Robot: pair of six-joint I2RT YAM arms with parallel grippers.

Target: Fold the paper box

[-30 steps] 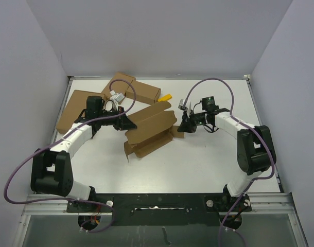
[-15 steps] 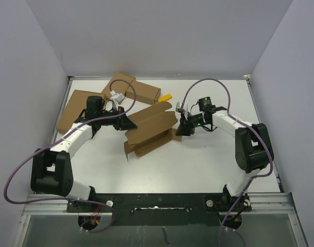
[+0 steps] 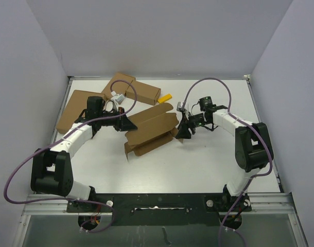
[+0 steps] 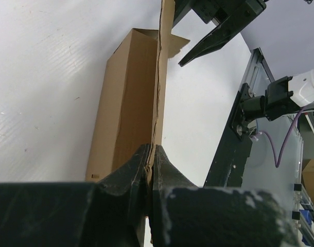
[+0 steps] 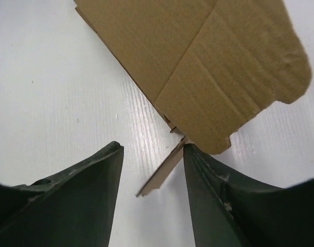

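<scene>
Box-folding in progress: the half-folded box [image 3: 151,129] lies slantwise in the middle of the white worktop [image 3: 208,159], its long panels raised and its end flaps loose. The left hand [image 3: 128,123] is clamped tight on a thin cardboard edge at the box's left end. In the left wrist view, that edge is pinched between the two fingers [image 4: 128,171] and runs up and away from them.

The right hand [image 3: 181,131] stands at the box's right end with its fingers [image 5: 90,185] spread, holding nothing. Its own camera shows a narrow flap edge poking into the gap, close to one finger, below a broad rounded flap.

At far left a flat carton [image 3: 74,109] lies partly behind the left arm. Two small cartons [image 3: 134,88] sit by the far edge, touching at a corner. A small yellow piece [image 3: 164,97] lies just beyond the box.
</scene>
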